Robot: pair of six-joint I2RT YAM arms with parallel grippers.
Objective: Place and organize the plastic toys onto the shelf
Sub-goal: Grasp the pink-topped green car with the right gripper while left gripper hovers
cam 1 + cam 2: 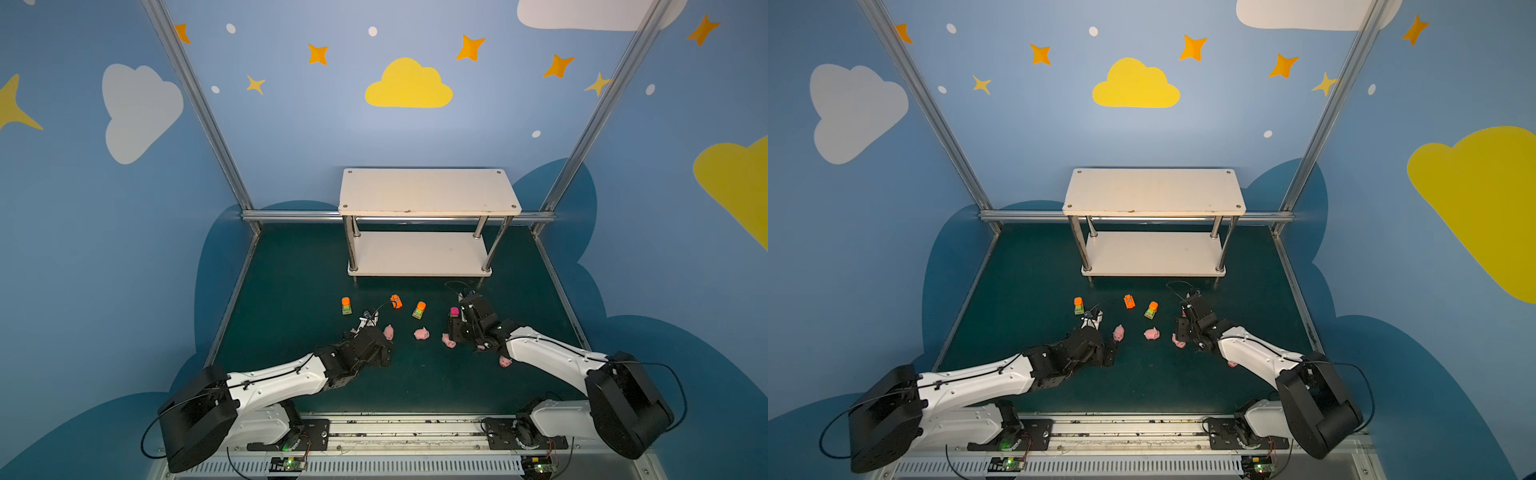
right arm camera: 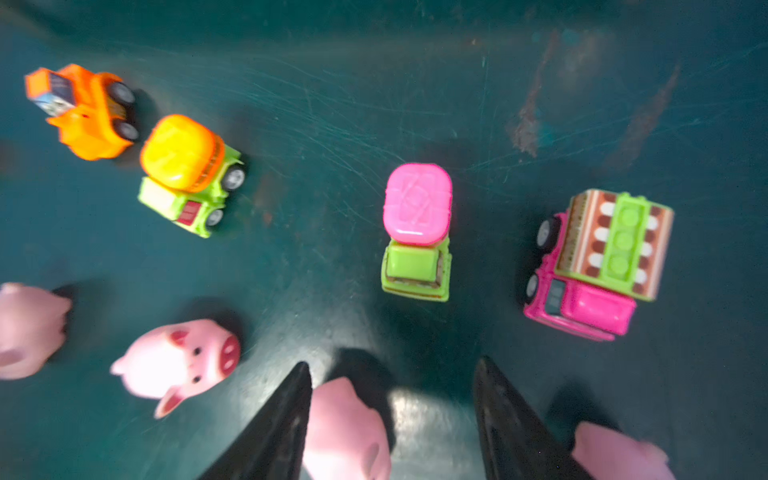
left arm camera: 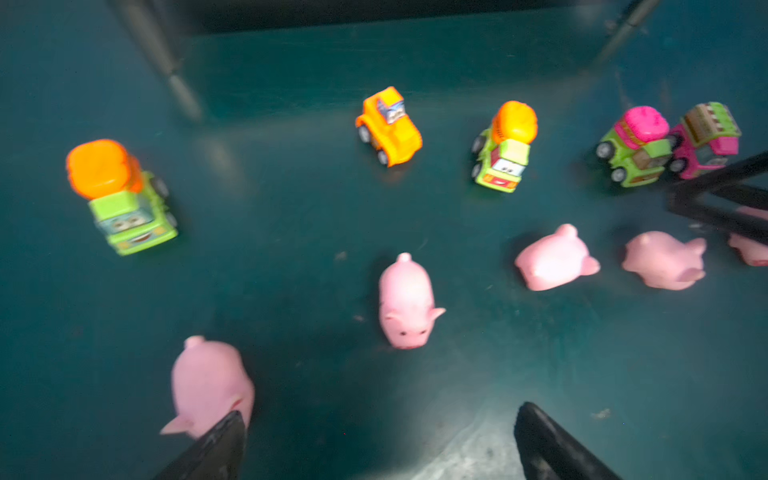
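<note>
The white two-tier shelf [image 1: 428, 193] stands at the back of the mat with both boards bare. The plastic toys lie in front of it. Farther out is a row of vehicles: an orange-and-green mixer [image 1: 346, 306], an orange car [image 1: 396, 301], a second mixer [image 1: 419, 310], a pink-topped green truck [image 2: 417, 232] and a pink truck [image 2: 598, 266]. Nearer the arms lie several pink pigs [image 1: 422, 333]. My left gripper [image 3: 380, 419] hangs open low over the mat, with one pig [image 3: 210, 384] beside a fingertip. My right gripper [image 2: 394, 365] is open above another pig [image 2: 345, 428]. That pig lies on the mat, touching neither finger.
A further pig [image 2: 619, 453] lies just outside one finger of the right gripper, and one [image 1: 505, 361] lies by the right forearm. Metal frame posts [image 1: 199, 108] and a back rail [image 1: 291, 215] border the dark green mat [image 1: 291, 270]. Blue walls enclose it.
</note>
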